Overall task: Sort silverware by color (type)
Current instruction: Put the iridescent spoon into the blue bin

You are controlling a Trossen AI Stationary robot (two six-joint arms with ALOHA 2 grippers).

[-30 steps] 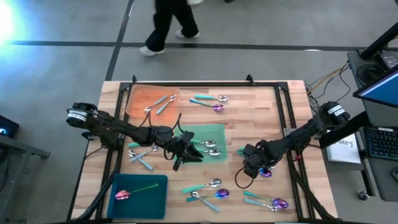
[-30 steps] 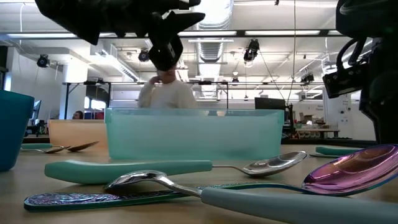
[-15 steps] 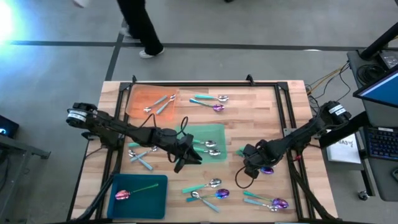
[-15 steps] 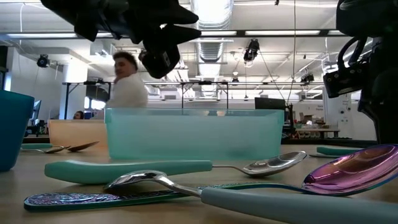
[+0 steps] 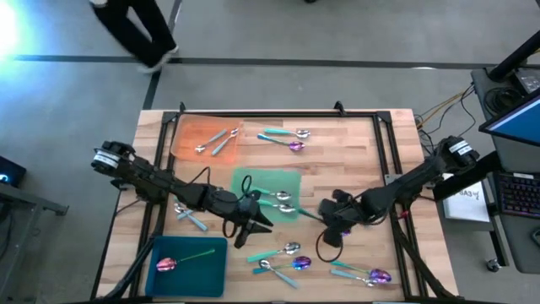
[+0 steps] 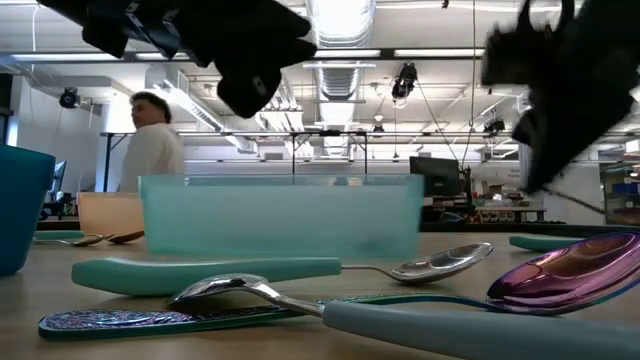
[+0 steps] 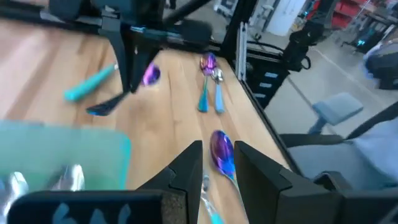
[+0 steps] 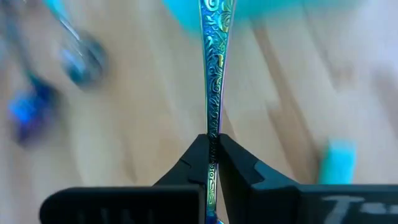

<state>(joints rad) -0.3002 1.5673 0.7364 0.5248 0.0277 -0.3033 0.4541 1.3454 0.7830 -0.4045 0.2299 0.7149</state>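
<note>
My right gripper (image 5: 335,222) is right of the green bin (image 5: 268,181), shut on an iridescent purple spoon (image 7: 151,74) whose embossed handle (image 8: 214,68) points toward that bin. My left gripper (image 5: 247,226) hovers open over the bin's near left corner and touches nothing. Between its fingers, the left wrist view shows a purple spoon (image 7: 222,151) lying on the wood. Other silverware lies flat: in the orange bin (image 5: 196,127), near the far edge (image 5: 285,135), in the green bin (image 5: 283,201), by the left rail (image 5: 190,215), and near the near edge (image 5: 283,257). My right gripper pinches the iridescent spoon's handle (image 8: 212,140) between its two fingers, close to the purple bowl. The fingers lie along the handle, which runs straight out past their tips. The handle slants down toward the green bin; whether its free end (image 7: 99,110) touches anything, I cannot tell.
A teal bin (image 5: 207,266) at the near left corner carries one purple spoon (image 5: 166,264). More spoons lie at the near right (image 5: 363,273). Black rails (image 5: 390,143) frame the table. A person walks on the floor beyond the far edge (image 5: 139,29).
My right gripper has carried the iridescent spoon toward the table's left and turned, so the handle now points at the green bin. My left gripper has moved toward the near edge. The green bin has slid a little to the left. The person has walked leftward.
</note>
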